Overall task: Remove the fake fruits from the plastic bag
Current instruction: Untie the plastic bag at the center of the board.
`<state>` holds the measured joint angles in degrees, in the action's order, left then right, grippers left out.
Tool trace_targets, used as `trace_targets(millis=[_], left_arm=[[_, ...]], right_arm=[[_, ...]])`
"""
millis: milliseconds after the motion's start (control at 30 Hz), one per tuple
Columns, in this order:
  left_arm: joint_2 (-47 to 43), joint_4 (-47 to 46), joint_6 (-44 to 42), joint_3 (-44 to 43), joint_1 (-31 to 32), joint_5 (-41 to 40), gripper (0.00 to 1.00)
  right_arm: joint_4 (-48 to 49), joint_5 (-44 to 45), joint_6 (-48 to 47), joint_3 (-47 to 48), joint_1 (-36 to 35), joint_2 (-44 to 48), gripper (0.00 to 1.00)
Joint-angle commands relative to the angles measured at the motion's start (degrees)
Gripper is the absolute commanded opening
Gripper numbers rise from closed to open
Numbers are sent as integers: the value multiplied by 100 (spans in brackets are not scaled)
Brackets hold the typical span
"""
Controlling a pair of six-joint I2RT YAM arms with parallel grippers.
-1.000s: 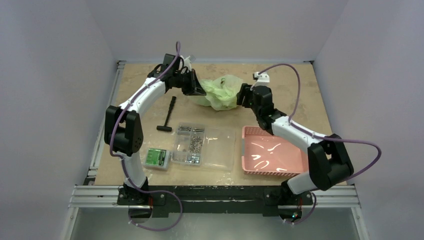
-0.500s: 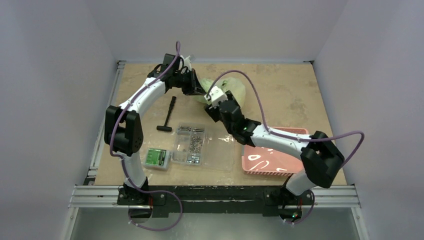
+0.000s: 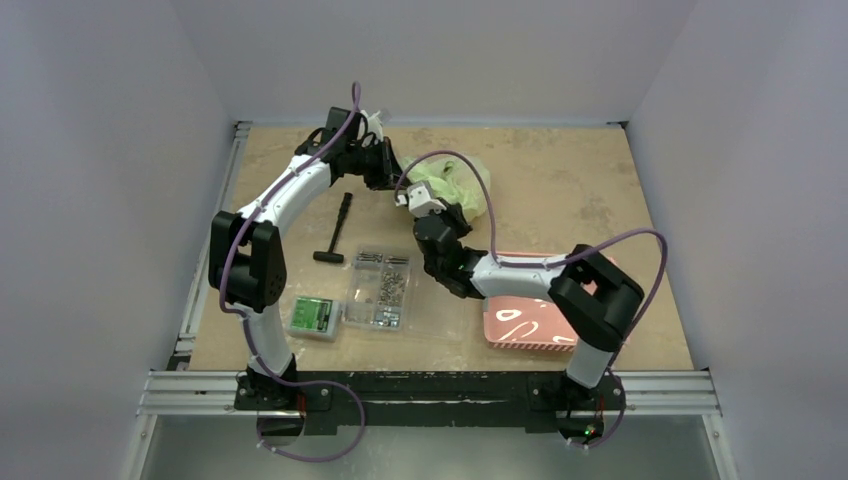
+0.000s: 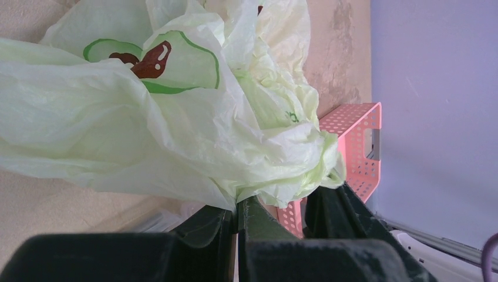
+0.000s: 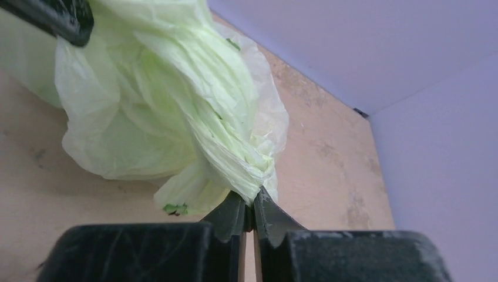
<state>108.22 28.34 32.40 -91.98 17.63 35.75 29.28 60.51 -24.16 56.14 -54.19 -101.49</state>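
Left fingers (image 4: 208, 228) and right fingers (image 5: 230, 218) are both clamping onto the plastic bag (image 3: 456, 184) near top centre, probably to tug its mouth open.

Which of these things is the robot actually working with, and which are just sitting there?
In use: plastic bag, left claw, right claw, both pinching it.
Lying about: pink basket, clear compartment box, small green box, black T-handled tool.
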Motion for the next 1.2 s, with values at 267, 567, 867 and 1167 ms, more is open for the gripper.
trace_targets(millis=[267,567,867,1167], left_arm=[[-56,-92,-16,-12,-67,-59,0],[-600,-9,-515,128,26,-579,39],[-1836,67,-2653,487,1133,-3302,67],[-2710,-3316,-6063,3150,3011,-4899,85]], right_arm=[[1412,-5547,5757,-2240,2555,3340,0],[861,-5676,5032,-1825,2607,2938,0],[484,-5735,4858,-1545,2653,2833,0],[587,-6033,5159,-1586,2706,2820,0]])
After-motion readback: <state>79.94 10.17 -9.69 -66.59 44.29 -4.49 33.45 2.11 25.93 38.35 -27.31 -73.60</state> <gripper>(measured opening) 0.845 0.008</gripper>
